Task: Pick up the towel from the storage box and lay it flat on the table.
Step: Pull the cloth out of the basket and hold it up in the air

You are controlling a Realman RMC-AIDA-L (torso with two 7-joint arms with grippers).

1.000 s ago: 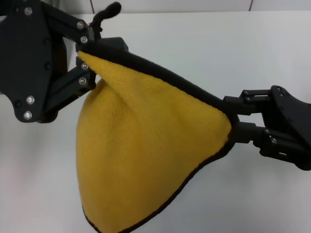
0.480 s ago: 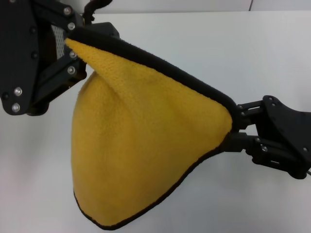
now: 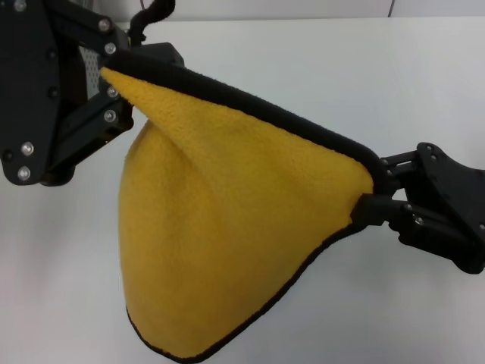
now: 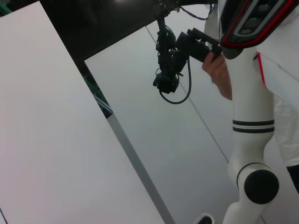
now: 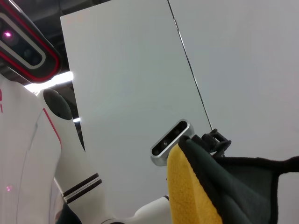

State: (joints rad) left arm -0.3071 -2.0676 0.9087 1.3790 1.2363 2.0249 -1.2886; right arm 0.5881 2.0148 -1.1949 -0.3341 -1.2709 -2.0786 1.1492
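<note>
The yellow towel point(image 3: 227, 227) with black edging hangs in the air above the white table point(image 3: 318, 68), stretched between both grippers. My left gripper point(image 3: 114, 72) is shut on its upper left corner. My right gripper point(image 3: 366, 203) is part open around the corner at the right, lower than the left one. The towel's top edge runs taut between them and the rest sags in a rounded fold. That corner of the towel point(image 5: 191, 186) also shows in the right wrist view. A sliver of perforated grey, likely the storage box point(image 3: 90, 64), shows behind the left gripper; the rest is hidden.
The table's far edge point(image 3: 303, 18) runs along the top of the head view. In the left wrist view my white body point(image 4: 252, 130) stands beside the table point(image 4: 46, 130), and a person's hand point(image 4: 218, 70) holds a black device with cables.
Over the last second my left gripper has moved up and to the left, and my right gripper has moved slightly down. The towel's top edge is drawn out longer.
</note>
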